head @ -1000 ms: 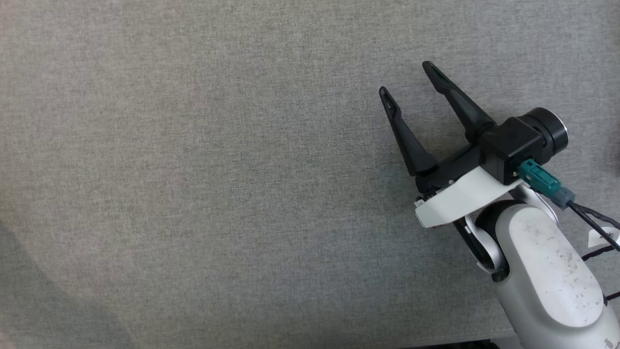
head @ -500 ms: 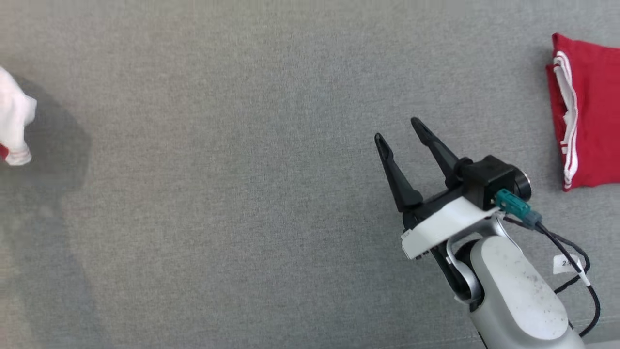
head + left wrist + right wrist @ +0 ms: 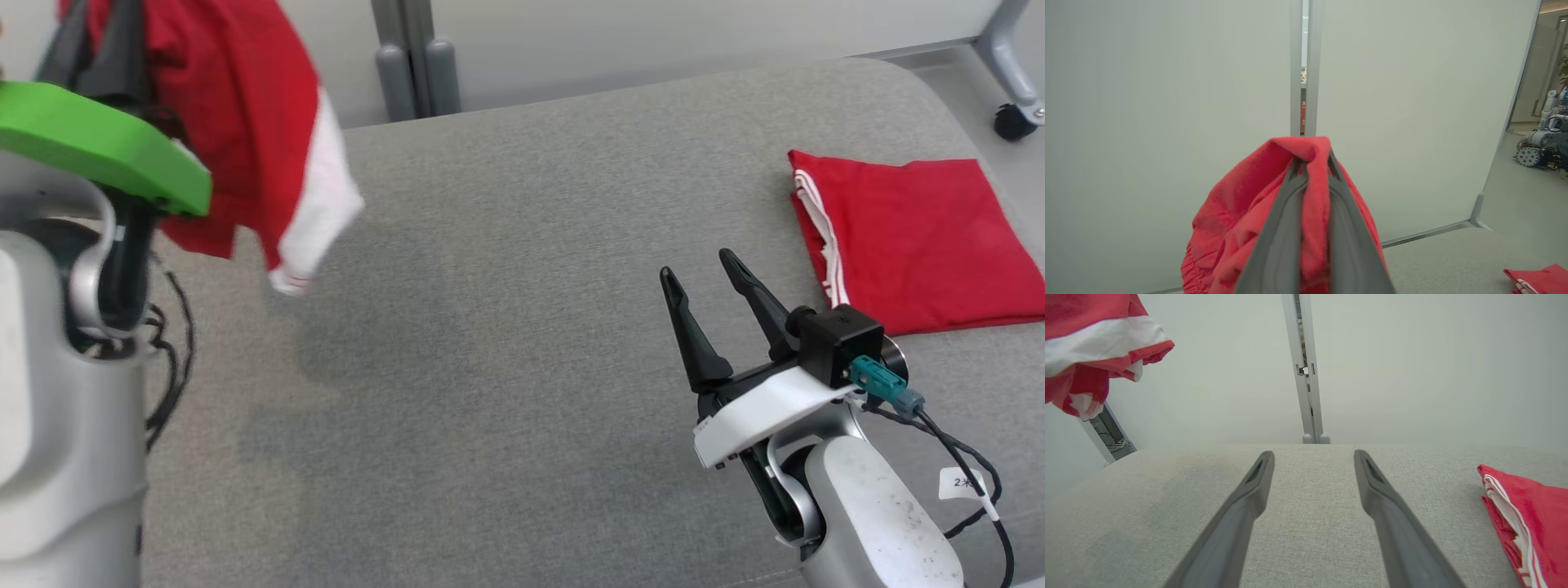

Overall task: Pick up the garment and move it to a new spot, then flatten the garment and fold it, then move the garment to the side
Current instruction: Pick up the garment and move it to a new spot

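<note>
A red garment (image 3: 237, 106) with a white band hangs in the air at the upper left, above the grey padded surface (image 3: 522, 343). My left gripper (image 3: 1312, 161) is shut on a bunched fold of the garment (image 3: 1237, 212), which drapes down over both fingers. The garment's striped hem (image 3: 1090, 335) shows at the upper left of the right wrist view. My right gripper (image 3: 696, 265) hovers low over the surface at the lower right, open, with nothing between its fingers (image 3: 1249, 498).
A second red garment (image 3: 914, 237), folded flat with white stripes at its edge, lies at the surface's right end. Pale partition panels with a grey post (image 3: 412, 57) stand behind. A caster wheel (image 3: 1012, 122) sits far right.
The head camera has tilted up, bringing the far edge, panels and left arm into view. The hanging garment now shows at upper left. The right gripper stays open.
</note>
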{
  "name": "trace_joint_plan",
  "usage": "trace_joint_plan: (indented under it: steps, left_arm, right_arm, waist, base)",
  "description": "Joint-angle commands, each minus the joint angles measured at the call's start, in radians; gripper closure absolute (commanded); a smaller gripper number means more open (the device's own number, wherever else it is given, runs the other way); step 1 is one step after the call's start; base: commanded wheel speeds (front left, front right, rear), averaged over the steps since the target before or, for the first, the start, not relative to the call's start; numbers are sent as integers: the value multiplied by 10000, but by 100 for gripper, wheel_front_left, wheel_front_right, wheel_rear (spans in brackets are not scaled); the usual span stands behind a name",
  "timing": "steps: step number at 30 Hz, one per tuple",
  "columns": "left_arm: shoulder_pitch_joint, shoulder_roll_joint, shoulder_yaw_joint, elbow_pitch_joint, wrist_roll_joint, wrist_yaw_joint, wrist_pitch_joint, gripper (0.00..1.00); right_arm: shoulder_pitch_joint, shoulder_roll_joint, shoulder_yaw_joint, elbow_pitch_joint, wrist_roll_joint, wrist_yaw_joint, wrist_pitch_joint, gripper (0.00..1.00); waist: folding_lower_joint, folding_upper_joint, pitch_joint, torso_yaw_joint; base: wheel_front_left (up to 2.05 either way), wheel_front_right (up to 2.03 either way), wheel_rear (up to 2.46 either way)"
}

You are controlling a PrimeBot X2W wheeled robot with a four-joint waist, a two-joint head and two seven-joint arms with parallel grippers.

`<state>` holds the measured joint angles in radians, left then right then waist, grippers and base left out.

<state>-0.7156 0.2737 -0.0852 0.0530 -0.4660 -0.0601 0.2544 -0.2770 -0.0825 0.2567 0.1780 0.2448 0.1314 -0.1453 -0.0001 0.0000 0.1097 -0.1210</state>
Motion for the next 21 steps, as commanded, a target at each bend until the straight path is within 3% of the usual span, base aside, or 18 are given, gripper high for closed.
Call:
trace_joint_plan:
  steps: [1,9,16,21]
  left_arm:
    - [251,-251,-185,-171,-26,103,-49,100]
    - [1249,-1506,-1181,432,-154,67,-800,100]
    - [2223,-1784,-1653,2167,57,176,-1664,100]
    - [3102,-1906,-1953,3417,95,262,-2238,100]
  right_arm:
    - [67,3,-11,-67,-17,-16,24,0]
    - [69,87,45,-243,16,-16,89,0]
    - [82,139,44,-300,37,-16,13,0]
    - [198,149,-115,-264,6,-16,-40,0]
  waist:
    - [1,0,-346,-822]
    - [1,0,103,-1804]
    - [1,0,506,-2295]
    - [1,0,594,-2174]
  base:
    - [0,0,0]
    - [0,0,0]
    - [0,0,0]
    - [0,0,0]
